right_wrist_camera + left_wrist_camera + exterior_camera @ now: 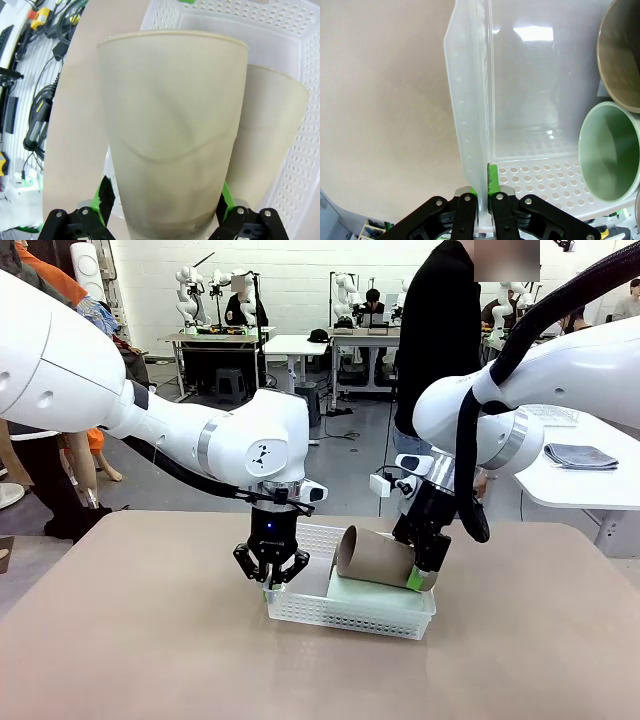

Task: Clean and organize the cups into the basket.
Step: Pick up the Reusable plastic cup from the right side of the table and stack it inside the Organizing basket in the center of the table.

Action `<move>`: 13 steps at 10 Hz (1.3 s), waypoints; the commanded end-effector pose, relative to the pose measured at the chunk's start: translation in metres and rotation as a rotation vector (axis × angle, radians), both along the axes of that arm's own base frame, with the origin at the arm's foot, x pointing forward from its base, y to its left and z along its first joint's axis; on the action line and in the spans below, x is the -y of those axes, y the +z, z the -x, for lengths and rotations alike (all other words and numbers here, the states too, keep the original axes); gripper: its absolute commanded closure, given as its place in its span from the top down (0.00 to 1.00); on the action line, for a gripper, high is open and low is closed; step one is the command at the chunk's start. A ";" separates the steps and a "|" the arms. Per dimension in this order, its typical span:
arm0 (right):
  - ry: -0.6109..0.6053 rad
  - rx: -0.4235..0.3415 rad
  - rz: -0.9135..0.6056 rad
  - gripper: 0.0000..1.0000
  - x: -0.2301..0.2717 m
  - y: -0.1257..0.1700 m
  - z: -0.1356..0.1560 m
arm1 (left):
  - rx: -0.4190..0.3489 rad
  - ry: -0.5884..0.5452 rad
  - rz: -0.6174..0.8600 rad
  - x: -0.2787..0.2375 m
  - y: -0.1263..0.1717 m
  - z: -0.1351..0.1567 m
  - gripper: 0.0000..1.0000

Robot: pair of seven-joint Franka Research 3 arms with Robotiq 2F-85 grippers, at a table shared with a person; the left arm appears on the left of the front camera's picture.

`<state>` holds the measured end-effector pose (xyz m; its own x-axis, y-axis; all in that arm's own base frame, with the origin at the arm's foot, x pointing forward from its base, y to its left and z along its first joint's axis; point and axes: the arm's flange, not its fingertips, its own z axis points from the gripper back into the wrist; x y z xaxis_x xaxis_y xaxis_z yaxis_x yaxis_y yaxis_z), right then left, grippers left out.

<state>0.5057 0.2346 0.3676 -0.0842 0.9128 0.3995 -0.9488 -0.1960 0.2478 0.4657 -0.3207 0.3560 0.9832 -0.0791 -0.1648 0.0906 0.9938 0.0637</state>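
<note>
Drawing the open right gripper away from the brown cup looks the best next step, since the right gripper (425, 575) has its fingers spread around the cup's base over the basket (300, 608) while the left gripper (271, 575) pinches the wall.

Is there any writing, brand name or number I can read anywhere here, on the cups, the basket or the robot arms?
None can be read.
Brown-tan cup, mint green cup and basket: plain, no print.
Left arm's wrist joint: a small dark mark, a symbol rather than letters.
Left gripper body: a tiny blue light, with a white marking too small to read.
</note>
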 end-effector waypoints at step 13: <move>-0.365 0.260 -1.093 1.00 0.350 0.055 0.145 | -0.003 -0.002 -0.007 -0.004 -0.002 0.000 0.00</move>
<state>0.3567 -0.1119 0.4394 -0.0935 0.1353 0.9864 -0.9916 0.0765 -0.1045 0.4659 -0.3205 0.3560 0.9832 -0.0786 -0.1647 0.0901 0.9939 0.0635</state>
